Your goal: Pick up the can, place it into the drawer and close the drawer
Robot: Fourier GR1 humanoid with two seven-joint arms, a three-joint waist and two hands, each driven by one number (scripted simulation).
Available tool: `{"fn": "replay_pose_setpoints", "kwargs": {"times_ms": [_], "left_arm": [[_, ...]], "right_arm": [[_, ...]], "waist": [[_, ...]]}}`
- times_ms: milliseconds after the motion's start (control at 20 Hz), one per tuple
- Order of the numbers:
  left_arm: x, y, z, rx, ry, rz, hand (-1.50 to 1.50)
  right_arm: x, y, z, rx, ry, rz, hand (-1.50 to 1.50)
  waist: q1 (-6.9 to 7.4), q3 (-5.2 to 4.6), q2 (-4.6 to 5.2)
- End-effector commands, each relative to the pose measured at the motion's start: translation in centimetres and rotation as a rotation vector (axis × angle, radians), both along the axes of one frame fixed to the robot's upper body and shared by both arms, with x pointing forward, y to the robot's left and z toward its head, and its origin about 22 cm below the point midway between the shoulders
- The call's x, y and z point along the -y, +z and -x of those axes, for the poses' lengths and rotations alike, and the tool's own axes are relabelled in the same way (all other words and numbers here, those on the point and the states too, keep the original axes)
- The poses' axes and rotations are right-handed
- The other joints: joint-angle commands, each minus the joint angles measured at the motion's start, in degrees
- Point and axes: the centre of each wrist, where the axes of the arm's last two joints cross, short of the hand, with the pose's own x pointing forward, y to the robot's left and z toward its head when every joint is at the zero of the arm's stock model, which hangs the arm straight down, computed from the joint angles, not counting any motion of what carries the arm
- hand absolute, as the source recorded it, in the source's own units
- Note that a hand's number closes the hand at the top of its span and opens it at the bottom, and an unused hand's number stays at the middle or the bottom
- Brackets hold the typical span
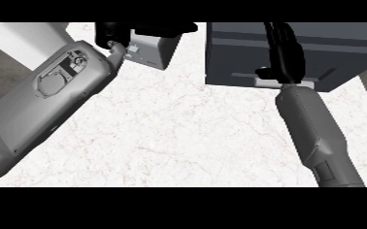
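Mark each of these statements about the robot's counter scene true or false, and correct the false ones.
1. The counter has a white, marbled top. True.
2. The right hand reaches onto the dark grey drawer unit. True.
3. The left hand shows at the view's lower right. False: it shows at the upper left, next to a light grey box.
4. The drawer unit is bright red. False: it is dark grey.
5. A can stands in plain sight in the middle of the counter. False: no can shows there; the middle of the counter is bare.
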Motion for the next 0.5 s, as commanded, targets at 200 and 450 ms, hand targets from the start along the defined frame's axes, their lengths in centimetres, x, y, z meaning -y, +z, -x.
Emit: {"fn": "replay_pose_setpoints", "kwargs": {"times_ms": [200,450], "left_arm": [[-1.7,-1.7,1.7,0.000,-0.008,-0.009,-1.50],[-2.7,-2.1,1.8,-0.012,-0.013,-0.009,-1.50]], "right_arm": [[-2.5,-0.4,-1.9,0.002,-0.002,-0.023,-1.50],[-1.9,4.1,-4.2,0.033,-0.013,-0.025,-1.50]], "waist": [[1.01,0.67,1.15],[0.97,0.67,1.46]]}}
